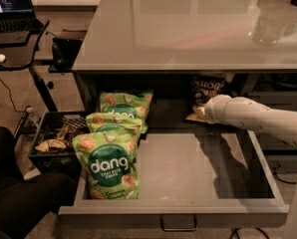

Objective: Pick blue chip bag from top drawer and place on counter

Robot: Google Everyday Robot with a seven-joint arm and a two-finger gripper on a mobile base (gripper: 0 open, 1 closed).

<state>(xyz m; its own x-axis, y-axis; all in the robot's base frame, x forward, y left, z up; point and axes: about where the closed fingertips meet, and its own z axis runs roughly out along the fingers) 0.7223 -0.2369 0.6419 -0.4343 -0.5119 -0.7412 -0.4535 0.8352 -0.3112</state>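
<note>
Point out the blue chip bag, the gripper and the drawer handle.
blue chip bag (pixel 207 87), camera view: dark front panel.
gripper (pixel 201 113), camera view: tip, just below the bag.
drawer handle (pixel 178 229), camera view: its bar.

Single arm extended from right edge.
White arm slopes up-left from the lower right; gripper sits right of centre, mid-height.
</note>
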